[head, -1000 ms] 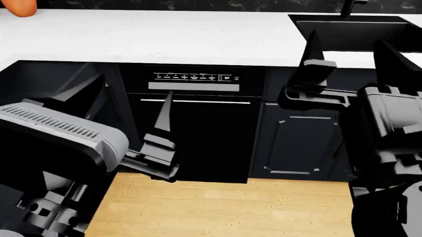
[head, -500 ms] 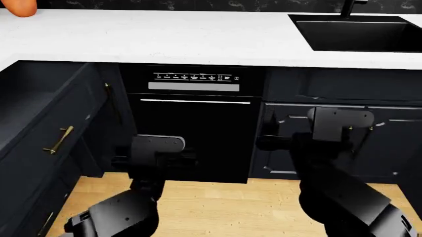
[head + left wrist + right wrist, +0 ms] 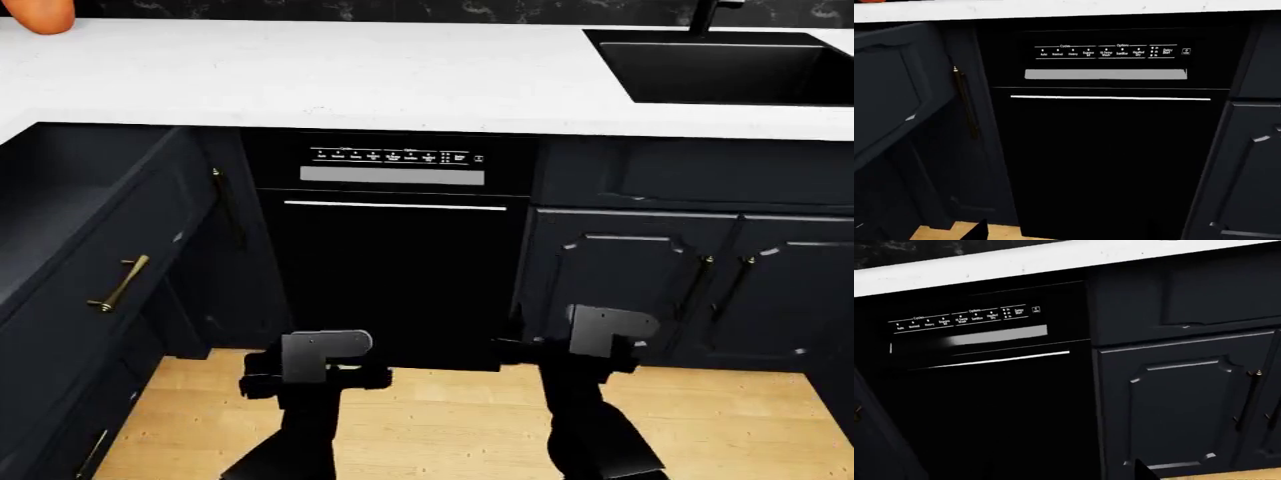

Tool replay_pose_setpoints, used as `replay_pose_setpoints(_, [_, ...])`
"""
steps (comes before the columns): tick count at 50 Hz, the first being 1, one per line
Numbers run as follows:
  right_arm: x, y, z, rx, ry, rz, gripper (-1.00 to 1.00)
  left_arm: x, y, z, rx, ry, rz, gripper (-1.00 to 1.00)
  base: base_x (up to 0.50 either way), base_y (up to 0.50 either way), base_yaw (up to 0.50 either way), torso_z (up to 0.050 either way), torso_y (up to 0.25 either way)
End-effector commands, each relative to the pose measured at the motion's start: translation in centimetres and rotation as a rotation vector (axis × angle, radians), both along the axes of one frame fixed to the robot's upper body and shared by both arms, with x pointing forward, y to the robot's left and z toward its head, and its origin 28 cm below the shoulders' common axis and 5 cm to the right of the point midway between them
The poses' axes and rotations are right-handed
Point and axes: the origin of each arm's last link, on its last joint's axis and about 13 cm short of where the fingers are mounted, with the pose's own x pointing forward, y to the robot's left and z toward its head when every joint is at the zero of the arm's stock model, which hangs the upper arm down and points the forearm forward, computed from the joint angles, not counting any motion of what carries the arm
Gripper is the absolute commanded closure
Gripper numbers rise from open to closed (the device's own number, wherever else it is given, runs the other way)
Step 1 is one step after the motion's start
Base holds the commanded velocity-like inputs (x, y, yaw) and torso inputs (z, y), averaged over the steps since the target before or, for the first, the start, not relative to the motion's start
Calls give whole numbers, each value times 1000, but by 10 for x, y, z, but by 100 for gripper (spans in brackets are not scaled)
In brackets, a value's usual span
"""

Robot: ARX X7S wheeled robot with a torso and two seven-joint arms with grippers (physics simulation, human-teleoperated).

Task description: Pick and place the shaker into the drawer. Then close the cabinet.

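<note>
Kitchen base units run under a white countertop [image 3: 334,75], with a glossy black dishwasher [image 3: 394,250] in the middle, a dark sink [image 3: 727,65] set into the top at the right, and a wood floor [image 3: 441,420] below. At the left, the drawer [image 3: 80,250] stands pulled out of the cabinet [image 3: 667,280], its dark inside open to view. No shaker shows in any view; only an orange rounded object [image 3: 40,12] sits at the far left edge of the counter, so the shaker's place cannot be told. Both arms hang low in front of the dishwasher, forearms pointing toward the fronts. The left gripper [image 3: 320,375] sits near the floor beside the dishwasher's lower left corner; the right gripper [image 3: 587,345] sits level with it near the lower right corner. Whether either set of fingers is apart or together cannot be told, since the wrist housings hide them. Risk: raising the left arm from this low pose could strike the underside or front of the open drawer. Risk: closing the drawer first would leave the task undone.
</note>
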Motion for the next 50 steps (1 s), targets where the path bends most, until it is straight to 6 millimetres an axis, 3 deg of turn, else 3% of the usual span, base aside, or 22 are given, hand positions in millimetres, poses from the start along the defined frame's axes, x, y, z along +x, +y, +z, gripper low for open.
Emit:
replay_pose_setpoints(1, [-5,12,-41,-45,62,79,-100,-2,0,-26,103,-19,-27,-100,0,0,0,0,0])
replay_pose_setpoints(10, [-5,11,-45,-75,114,69,-100,8,-3,-32,214,-8,25,-100,0,0,0,0,0])
replay_pose_setpoints(13, [-6,10,-44,-59,107,69,-100,12,-6,-36,129,-20,60,-100,0,0,0,0,0])
replay_pose_setpoints(19, [-6,10,-44,-39,106,74,-100,21,-18,-30,-43,131,197,-100,0,0,0,0,0])
replay_pose_setpoints(21, [-6,9,-44,-30,108,73,-100,23,-22,-27,-26,134,174,-100,0,0,0,0,0])
replay_pose_setpoints(25, [-5,9,-45,-27,112,77,-100,11,-14,-41,106,118,79,-100,0,0,0,0,0])
replay_pose_setpoints(30, [-5,10,-47,-54,124,85,-100,5,-12,-46,161,64,9,-100,0,0,0,0,0])
replay_pose_setpoints(50, [-7,11,-44,-114,112,93,-100,4,-13,-46,156,67,-44,-100,0,0,0,0,0])
